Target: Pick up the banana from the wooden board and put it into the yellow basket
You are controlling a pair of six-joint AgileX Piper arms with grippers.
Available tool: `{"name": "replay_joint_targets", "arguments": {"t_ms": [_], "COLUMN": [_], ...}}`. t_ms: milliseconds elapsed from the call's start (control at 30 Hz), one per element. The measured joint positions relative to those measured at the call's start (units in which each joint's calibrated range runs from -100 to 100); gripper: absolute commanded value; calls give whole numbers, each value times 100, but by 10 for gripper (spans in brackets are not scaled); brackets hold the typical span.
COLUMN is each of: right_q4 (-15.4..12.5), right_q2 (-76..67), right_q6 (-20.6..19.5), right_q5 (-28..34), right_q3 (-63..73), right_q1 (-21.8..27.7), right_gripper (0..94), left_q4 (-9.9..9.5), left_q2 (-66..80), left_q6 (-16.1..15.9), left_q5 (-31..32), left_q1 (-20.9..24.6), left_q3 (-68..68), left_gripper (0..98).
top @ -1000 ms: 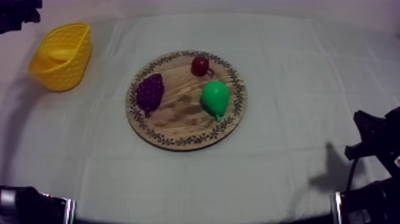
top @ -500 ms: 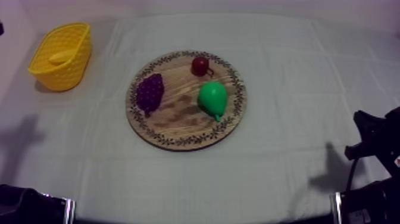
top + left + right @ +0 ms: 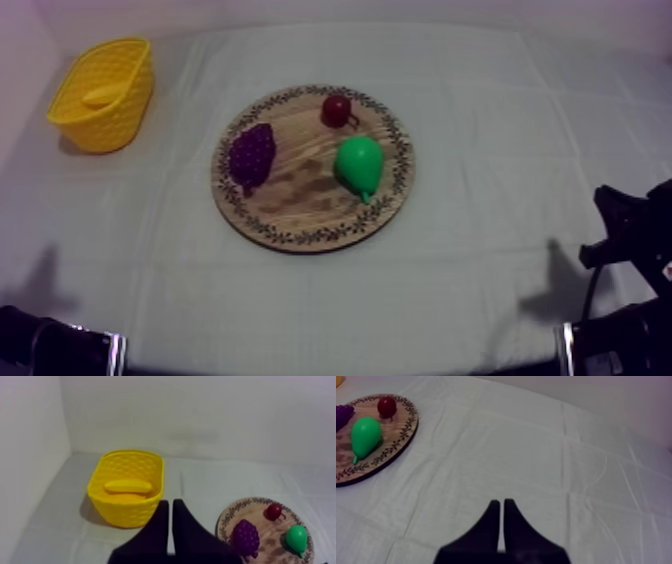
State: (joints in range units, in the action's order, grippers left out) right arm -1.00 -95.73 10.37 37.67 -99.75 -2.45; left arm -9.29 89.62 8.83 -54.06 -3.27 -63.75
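Grey-white creased cloth (image 3: pixel 500 130) meets pale wall (image 3: pixel 200 416) (banana (image 3: pixel 127 486) in yellow basket (image 3: pixel 125 518)); left gripper (image 3: pixel 171 504), right gripper (image 3: pixel 501 503) closed, empty

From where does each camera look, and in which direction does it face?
Top view: overhead, slanting down on board and basket; left arm and right arm at its lower corners.
Left wrist view: on the left arm, facing the basket holding the banana; shut left claw shows.
Right wrist view: on the right arm, facing cloth beside the board; shut right claw shows.
Shared: all three see the board and pear.
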Motion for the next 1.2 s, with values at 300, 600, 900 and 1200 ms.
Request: {"name": "replay_joint_targets", "arguments": {"t_ms": [300,600,900,1200], "right_q4": [0,0,0,0], "right_q2": [0,0,0,0], "right_q6": [0,0,0,0], "right_q5": [0,10,2,2], "right_q3": [0,0,0,0], "right_q1": [-21,-21,-32,-44], "right_gripper": [4,4,4,4], "left_q4": [-302,-414,69,722], "left_q2": [1021,1034,1041,1038], "left_q6": [342,422,380,1028], "left_q5": [772,1211,1576,2309], "left_q1": [-165,-173,-130,-165], "left_q3": [-1639,-2966,-3394,-3605], "left_gripper": [0,2,1,1]}}
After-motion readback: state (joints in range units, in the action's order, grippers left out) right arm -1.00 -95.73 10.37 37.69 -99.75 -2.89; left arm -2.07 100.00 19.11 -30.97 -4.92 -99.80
